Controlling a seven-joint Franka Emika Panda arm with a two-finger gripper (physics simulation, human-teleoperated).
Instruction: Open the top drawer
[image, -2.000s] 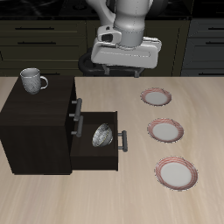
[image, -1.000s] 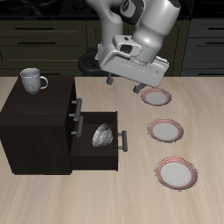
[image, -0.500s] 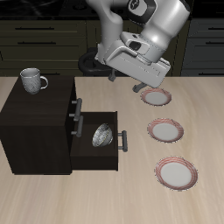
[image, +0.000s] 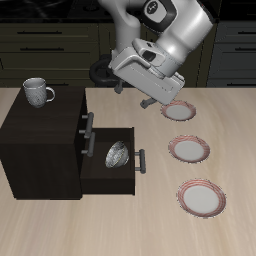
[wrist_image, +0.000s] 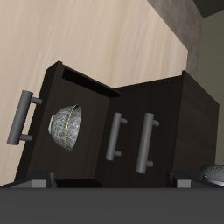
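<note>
The dark wooden cabinet (image: 40, 140) stands on the table. Its top drawer (image: 84, 115) is closed; its bar handle shows in the wrist view (wrist_image: 146, 142), with a second closed drawer's handle (wrist_image: 114, 136) beside it. The lowest drawer (image: 128, 175) is pulled out and holds a patterned bowl (image: 116, 155), also in the wrist view (wrist_image: 68, 124). My gripper (image: 141, 97) hangs tilted in the air, above and beyond the cabinet's front, touching nothing. Its fingers (wrist_image: 179, 181) stand wide apart and empty.
A white mug (image: 38, 92) stands on the cabinet top. Three red-rimmed plates (image: 188, 150) lie in a row on the table beside the cabinet, from back to front. The open drawer's handle (image: 141, 161) juts towards the plates.
My gripper has come down and forward from the back of the table, tilted over, and shifted slightly towards the cabinet. The drawers, mug and plates have not moved.
</note>
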